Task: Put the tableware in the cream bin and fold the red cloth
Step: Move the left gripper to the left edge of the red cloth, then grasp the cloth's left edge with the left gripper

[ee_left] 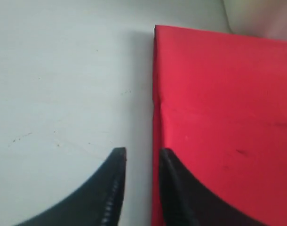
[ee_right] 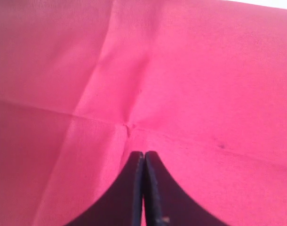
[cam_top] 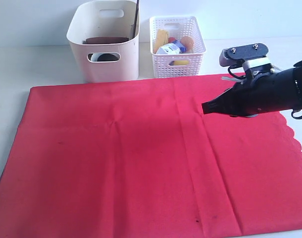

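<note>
The right gripper (ee_right: 144, 156) has its fingers pressed together with nothing between them. They hang just above the red cloth (cam_top: 131, 163), tips aimed toward 9 o'clock in the exterior view, just short of a spot where creases (ee_right: 127, 126) cross. The arm reaches in low and tilted well down from 3 o'clock.

The left gripper (ee_left: 141, 157) shows only in its wrist view. Its fingers (ee_left: 116, 165) stand slightly apart and empty, one over the bare surface (ee_left: 63, 84), the other over the fabric, so they straddle the cloth's straight edge.

The cloth lies flat, long axis from 9 to 3 o'clock, with its scalloped edge (cam_top: 295, 141) at 3. The right fingers are well inside that edge, so the left arm looks better placed to lift a hem.

The cream bin (cam_top: 106, 69) stands at 11 o'clock with chopsticks (cam_top: 137, 17) poking out. No tableware shows on the cloth, so folding looks like the remaining step.
</note>
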You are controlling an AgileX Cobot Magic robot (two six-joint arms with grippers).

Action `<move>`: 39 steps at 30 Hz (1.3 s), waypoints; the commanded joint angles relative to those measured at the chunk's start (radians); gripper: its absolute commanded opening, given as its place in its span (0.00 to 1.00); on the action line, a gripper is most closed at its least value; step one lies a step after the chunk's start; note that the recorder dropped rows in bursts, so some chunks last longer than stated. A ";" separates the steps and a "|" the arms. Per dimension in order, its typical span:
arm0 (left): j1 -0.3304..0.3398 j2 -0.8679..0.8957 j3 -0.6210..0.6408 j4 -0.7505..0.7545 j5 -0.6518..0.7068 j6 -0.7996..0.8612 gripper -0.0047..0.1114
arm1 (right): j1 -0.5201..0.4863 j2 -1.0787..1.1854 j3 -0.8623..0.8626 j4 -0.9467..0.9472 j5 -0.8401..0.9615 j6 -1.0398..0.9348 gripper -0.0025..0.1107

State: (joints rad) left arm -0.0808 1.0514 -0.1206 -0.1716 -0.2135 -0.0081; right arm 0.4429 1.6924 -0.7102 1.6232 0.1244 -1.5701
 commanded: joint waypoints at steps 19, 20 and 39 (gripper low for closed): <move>-0.102 0.704 -0.277 0.094 -0.189 -0.056 0.70 | 0.000 0.002 -0.004 -0.009 0.046 0.001 0.02; -0.102 0.731 -0.288 0.109 -0.184 -0.056 0.70 | 0.000 0.002 -0.004 -0.009 0.046 0.001 0.02; 0.144 0.795 -0.316 0.224 -0.167 0.056 0.05 | 0.000 0.002 -0.004 -0.009 0.079 0.001 0.02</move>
State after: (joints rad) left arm -0.0244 1.8286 -0.4338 0.0718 -0.4537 0.0000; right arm 0.4429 1.6924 -0.7102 1.6232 0.1776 -1.5701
